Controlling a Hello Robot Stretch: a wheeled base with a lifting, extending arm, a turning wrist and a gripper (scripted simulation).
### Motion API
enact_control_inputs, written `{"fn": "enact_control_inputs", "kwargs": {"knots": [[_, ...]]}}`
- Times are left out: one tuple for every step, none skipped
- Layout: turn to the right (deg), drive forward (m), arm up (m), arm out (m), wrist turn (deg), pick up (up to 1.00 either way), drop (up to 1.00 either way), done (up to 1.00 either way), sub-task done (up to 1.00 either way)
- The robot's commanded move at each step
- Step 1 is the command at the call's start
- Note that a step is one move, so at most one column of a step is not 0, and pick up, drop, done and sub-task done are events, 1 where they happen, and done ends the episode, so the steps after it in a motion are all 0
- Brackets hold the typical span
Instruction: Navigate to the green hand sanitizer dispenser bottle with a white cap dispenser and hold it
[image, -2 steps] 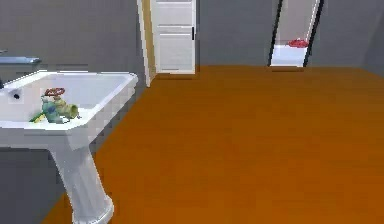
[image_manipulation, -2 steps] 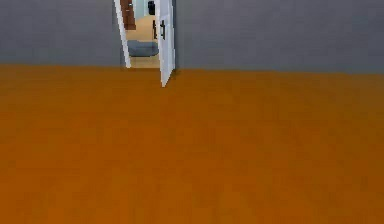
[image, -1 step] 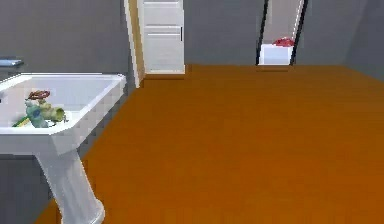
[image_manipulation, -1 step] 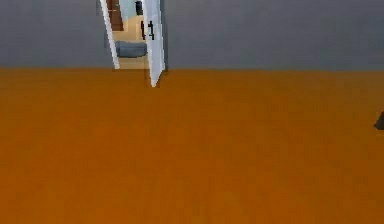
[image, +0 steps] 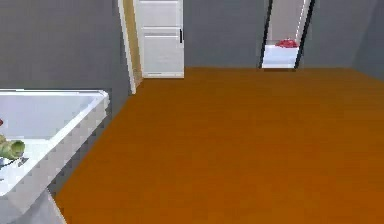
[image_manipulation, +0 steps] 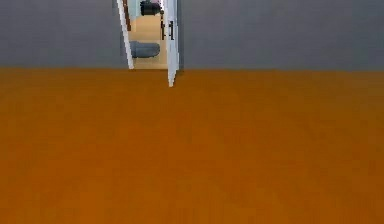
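Note:
A white basin or tub (image: 60, 125) stands at the forward view's lower left. Inside it, at the left edge, lies a small greenish object (image: 10, 150) with a pale part; its shape is too small to tell as a bottle.
Orange-brown floor (image: 240, 140) spreads wide ahead. A white panelled door (image: 160, 38) stands in the grey far wall. Right of it a tall narrow opening or mirror (image: 285, 35) shows a red thing. In the arm side view an open white door (image_manipulation: 172, 40) leads to another room.

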Motion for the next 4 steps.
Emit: {"fn": "enact_control_inputs", "kwargs": {"knots": [[-45.0, 0.0, 0.0, 0.0, 0.0, 0.0, 0.0, 0.0, 0.0], [-45.0, 0.0, 0.0, 0.0, 0.0, 0.0, 0.0, 0.0, 0.0], [-45.0, 0.0, 0.0, 0.0, 0.0, 0.0, 0.0, 0.0, 0.0], [45.0, 0.0, 0.0, 0.0, 0.0, 0.0, 0.0, 0.0, 0.0]]}}
